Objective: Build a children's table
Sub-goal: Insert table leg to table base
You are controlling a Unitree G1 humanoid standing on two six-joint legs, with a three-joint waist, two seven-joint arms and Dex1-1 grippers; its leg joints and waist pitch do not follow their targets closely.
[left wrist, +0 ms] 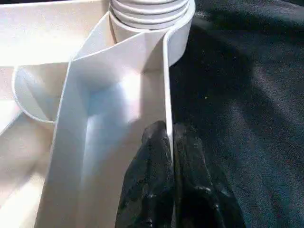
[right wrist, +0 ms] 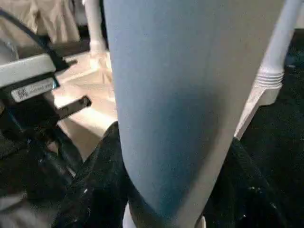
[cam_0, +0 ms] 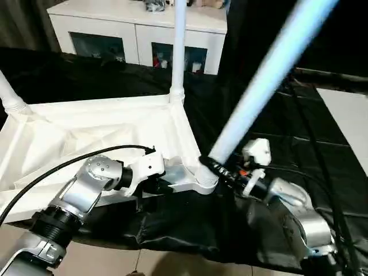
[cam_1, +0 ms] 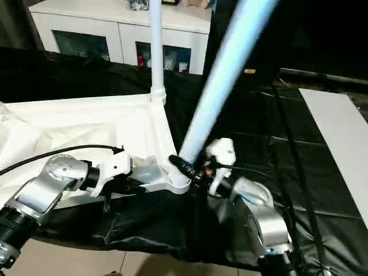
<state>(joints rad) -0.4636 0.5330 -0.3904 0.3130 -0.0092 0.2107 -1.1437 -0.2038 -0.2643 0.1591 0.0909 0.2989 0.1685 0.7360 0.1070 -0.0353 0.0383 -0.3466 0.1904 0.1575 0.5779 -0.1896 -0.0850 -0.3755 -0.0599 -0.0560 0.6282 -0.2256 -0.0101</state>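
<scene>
The white tabletop (cam_0: 86, 132) lies upside down on black cloth. One white leg (cam_0: 179, 52) stands upright in its far corner, and another leg (cam_0: 8, 92) rises at the far left. My left gripper (left wrist: 170, 137) is shut on the tabletop's rim wall, just beside the near right corner socket (cam_0: 204, 179). A third leg (cam_0: 264, 80) leans up and to the right out of that socket. My right gripper (cam_0: 221, 168) is shut on this leg just above the socket, with black fingers (right wrist: 95, 180) on either side of it.
A white cabinet (cam_0: 138, 34) with dark glass doors stands behind the table. The black cloth (cam_0: 276, 126) spreads out to the right, where a pale panel (cam_0: 345, 121) lies. Tiled floor (cam_0: 115, 259) shows at the front edge. Cables run along both forearms.
</scene>
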